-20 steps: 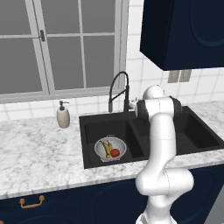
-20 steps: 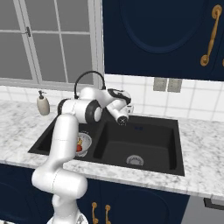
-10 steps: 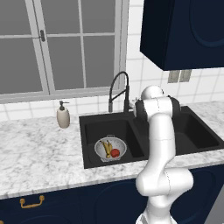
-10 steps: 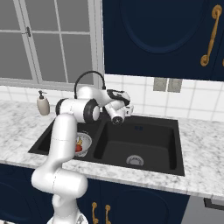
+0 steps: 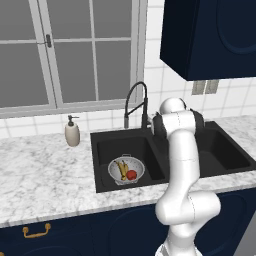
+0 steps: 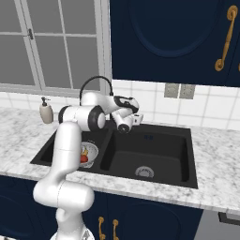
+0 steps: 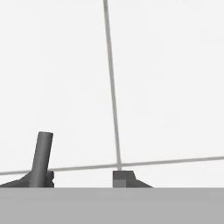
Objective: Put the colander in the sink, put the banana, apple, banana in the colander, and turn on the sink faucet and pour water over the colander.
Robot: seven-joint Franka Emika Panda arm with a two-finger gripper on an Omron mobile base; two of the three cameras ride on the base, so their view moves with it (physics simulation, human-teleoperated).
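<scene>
Rising from the cabinet front below the counter (image 5: 45, 185), my white arm bends over the black sink (image 5: 100, 165) and carries my claw (image 6: 136, 118) up behind the divider between the two basins. Nearest to me, in the left basin, sits the colander (image 5: 126, 170), a silvery bowl resting on the basin floor, and inside it lie the banana (image 5: 121, 170) and the red apple (image 5: 131, 174), touching or very nearly touching each other; a second banana I cannot pick out for certain. From the right side the colander (image 6: 89, 152) peeks out from behind my forearm with the apple (image 6: 84, 159) at its near edge. The right basin holds its round steel drain (image 6: 144, 172). Past the basins, the black faucet (image 5: 136, 102) arches up at the back rim of the sink, just beside my wrist, and I see no stream beneath its spout. My claw faces the white tiled wall (image 7: 166, 78), with a dark rod-like lever (image 7: 42, 155) standing against my left fingertip (image 7: 30, 180); the two tips stand partly apart, with nothing visibly pinched between them. Farther left on the counter stands the soap bottle (image 5: 72, 133), and behind it the window (image 5: 70, 55).
</scene>
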